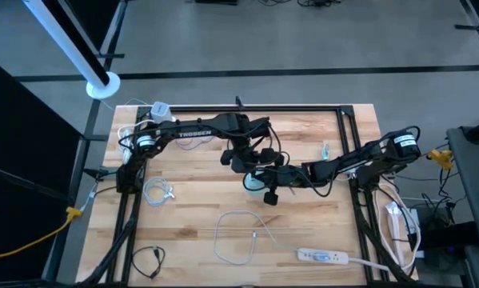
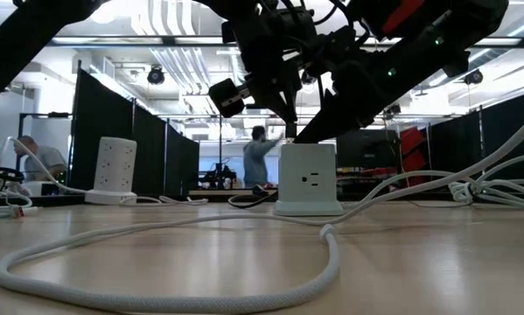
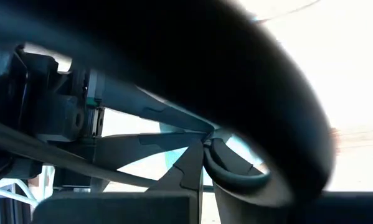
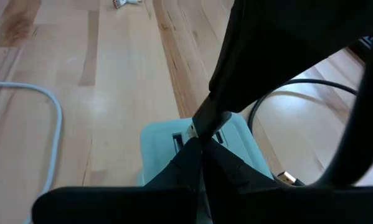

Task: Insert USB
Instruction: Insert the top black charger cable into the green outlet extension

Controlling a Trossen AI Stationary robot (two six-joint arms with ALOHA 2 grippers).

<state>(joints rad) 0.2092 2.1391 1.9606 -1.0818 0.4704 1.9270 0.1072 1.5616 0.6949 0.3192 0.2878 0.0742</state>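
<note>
USB cube charger (image 2: 308, 179), one, sits under two grippers, left (image 1: 251, 162) and right (image 1: 273, 186); both are shut.

A robotics lab: black partition panels (image 2: 104, 114), ceiling ducts (image 2: 187, 61) and a distant person (image 2: 260, 157) (standing at a bench).

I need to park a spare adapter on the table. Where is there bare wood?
Free: the strip between the white cable loop and the coiled cable, and the back right corner by the frame. Crowded: the middle, where both arms meet over the cube outlet.
</note>
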